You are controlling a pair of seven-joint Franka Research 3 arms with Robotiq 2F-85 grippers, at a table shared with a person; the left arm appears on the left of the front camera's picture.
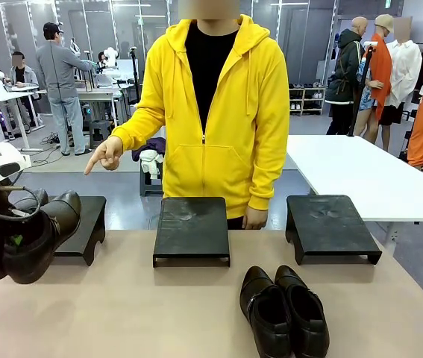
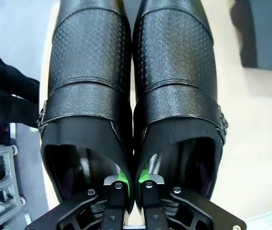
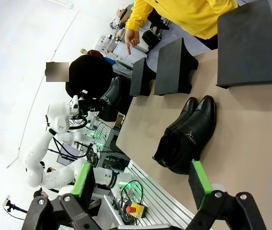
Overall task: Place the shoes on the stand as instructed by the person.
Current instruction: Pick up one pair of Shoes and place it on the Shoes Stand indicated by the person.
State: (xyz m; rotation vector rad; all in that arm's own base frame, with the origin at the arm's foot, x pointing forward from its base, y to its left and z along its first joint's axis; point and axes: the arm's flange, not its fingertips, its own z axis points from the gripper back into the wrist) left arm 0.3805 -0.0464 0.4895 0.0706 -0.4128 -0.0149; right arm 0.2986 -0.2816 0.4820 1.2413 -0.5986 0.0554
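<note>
My left gripper (image 2: pixel 132 181) is shut on the inner walls of a black pair of shoes (image 2: pixel 133 81), pinching both together. That held pair (image 1: pixel 28 235) hangs at the table's left, just in front of the left stand (image 1: pixel 86 224). A second dark pair of shoes (image 1: pixel 282 309) lies on the table near the front, right of the middle. The person (image 1: pixel 211 97) in a yellow hoodie stands behind the middle stand (image 1: pixel 191 227) and points a hand (image 1: pixel 104 155) down toward the left stand. My right gripper (image 3: pixel 141 184) is open, above the table's near side.
A third black stand (image 1: pixel 330 224) sits at the right. The tan table (image 1: pixel 121 313) has bare room in front of the stands. A white table (image 1: pixel 360 175) stands behind at the right, and other people work farther back.
</note>
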